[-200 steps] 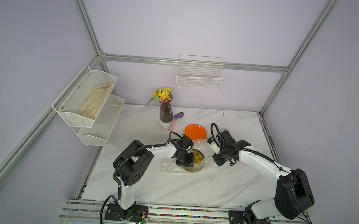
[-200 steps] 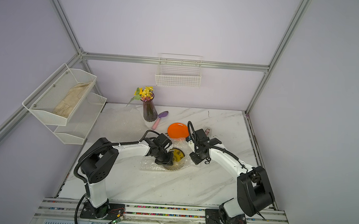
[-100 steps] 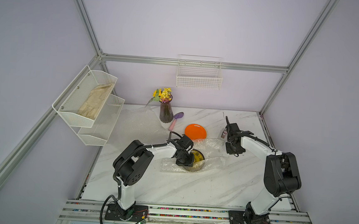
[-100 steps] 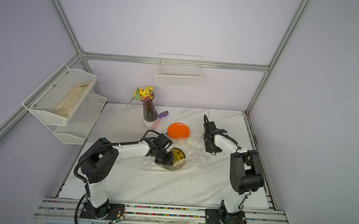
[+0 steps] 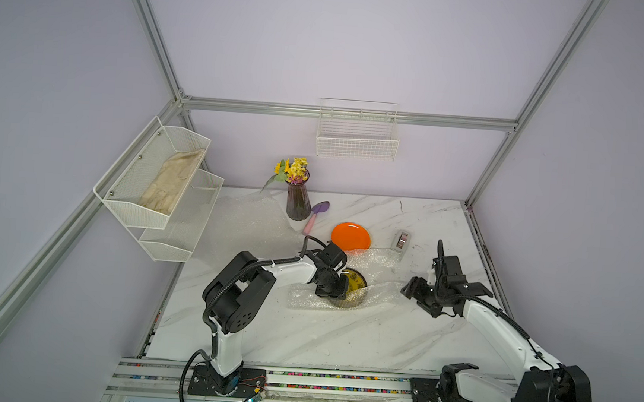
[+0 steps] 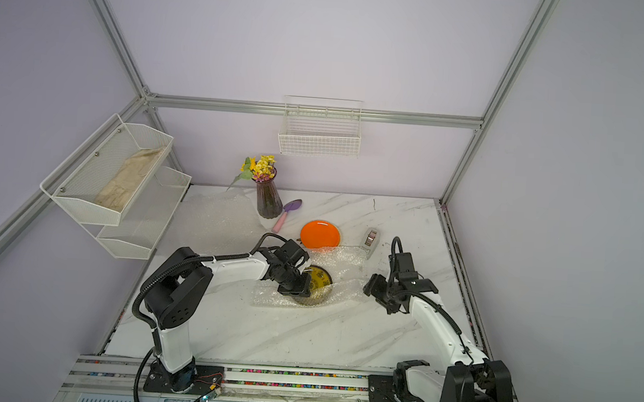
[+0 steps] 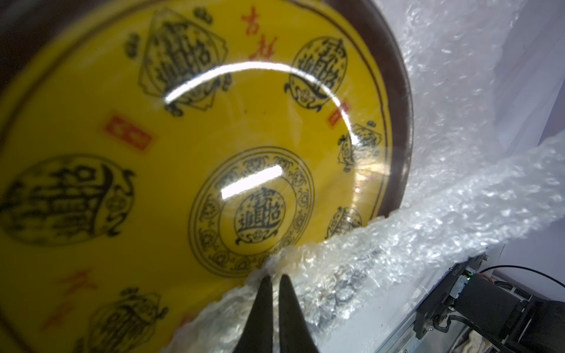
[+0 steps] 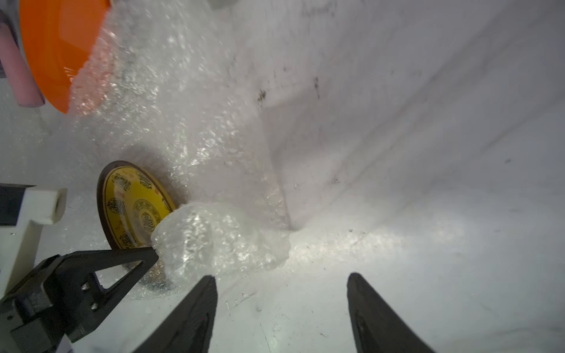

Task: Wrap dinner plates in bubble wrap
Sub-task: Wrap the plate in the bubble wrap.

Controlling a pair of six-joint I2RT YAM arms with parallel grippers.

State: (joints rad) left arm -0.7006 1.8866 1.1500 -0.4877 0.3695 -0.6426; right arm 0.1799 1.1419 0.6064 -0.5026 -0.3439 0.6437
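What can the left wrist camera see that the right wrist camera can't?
Only the left wrist view shows the dark symbols and red stamps close up on the round yellow patterned plate. Only the right wrist view shows the plain orange round plate, a pink handle, and the open, empty right gripper. Both show the yellow plate, the clear crinkly bubble wrap folded over its edge, and the shut left gripper at that fold.

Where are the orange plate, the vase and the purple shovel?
Orange plate point(image 5: 351, 236): in a top view, its middle.
Vase point(image 5: 297, 204): in a top view, its ribbed body.
Shovel point(image 5: 321, 207): in a top view, its purple blade.
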